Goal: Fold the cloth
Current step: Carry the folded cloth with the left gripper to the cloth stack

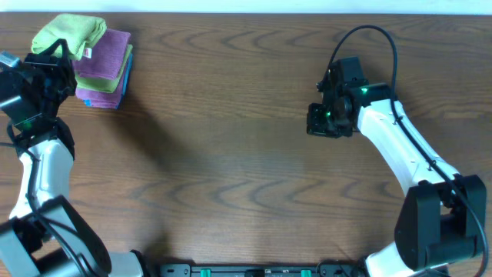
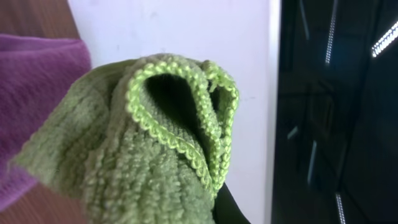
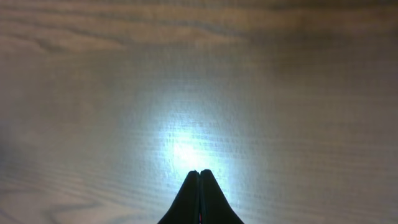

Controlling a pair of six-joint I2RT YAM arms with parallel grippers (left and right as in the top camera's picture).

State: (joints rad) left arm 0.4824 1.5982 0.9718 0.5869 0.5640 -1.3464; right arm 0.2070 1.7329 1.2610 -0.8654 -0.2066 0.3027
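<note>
A folded green cloth [image 1: 71,31] is held up above a stack at the table's far left corner. It fills part of the left wrist view [image 2: 155,155], its stitched edges bunched right at the jaws. My left gripper [image 1: 55,55] is at the cloth's near edge and appears shut on it. Only a bit of one black finger [image 2: 229,208] shows. My right gripper [image 1: 323,121] is shut and empty, low over bare wood at the right middle of the table. Its fingertips [image 3: 199,173] are pressed together.
Under the green cloth lie two folded purple cloths, another green one and a blue one [image 1: 96,101]. The stack sits near the far edge of the brown wooden table [image 1: 231,154]. A white wall [image 2: 186,31] and a dark panel [image 2: 336,112] are behind it.
</note>
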